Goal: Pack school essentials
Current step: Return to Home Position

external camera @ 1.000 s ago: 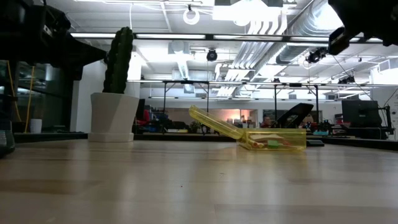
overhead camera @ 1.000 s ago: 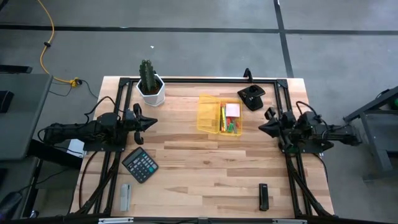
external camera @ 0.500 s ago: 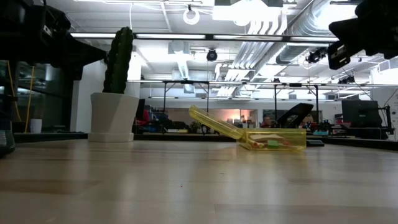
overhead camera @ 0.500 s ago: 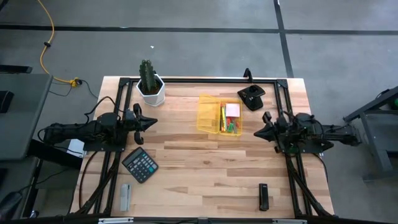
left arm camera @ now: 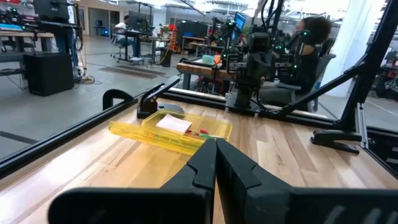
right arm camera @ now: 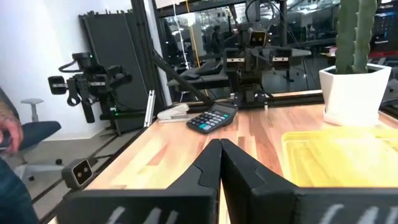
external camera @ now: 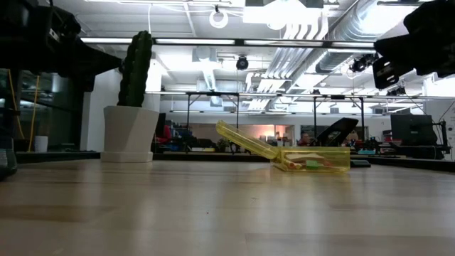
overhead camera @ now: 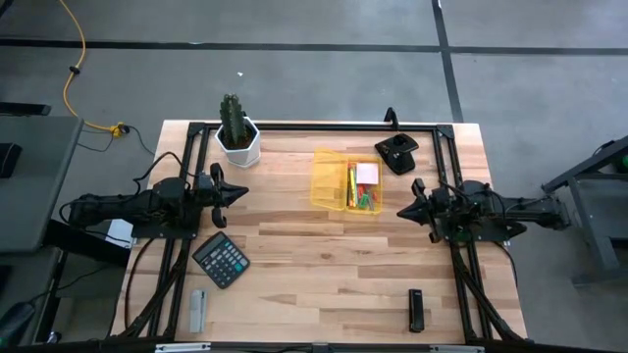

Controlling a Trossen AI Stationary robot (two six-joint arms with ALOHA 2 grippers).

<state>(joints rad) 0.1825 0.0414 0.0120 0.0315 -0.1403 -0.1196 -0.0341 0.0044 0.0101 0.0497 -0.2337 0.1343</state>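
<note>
We log on the table [overhead camera: 324, 265] a potted cactus [overhead camera: 235, 126], a calculator [overhead camera: 221, 260] near a grey bar [overhead camera: 197, 310], a black device [overhead camera: 396, 153] and a black block [overhead camera: 416, 310].

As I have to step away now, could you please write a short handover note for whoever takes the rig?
Left gripper shut, empty, at the table's left side.
Right gripper shut, empty, apart from the yellow box, to its right.
Box lies open; pink sticky-note pad and small stationery inside.
Calculator and grey bar lie outside it.
Left: probably parking both arms, perhaps closing the box.
</note>
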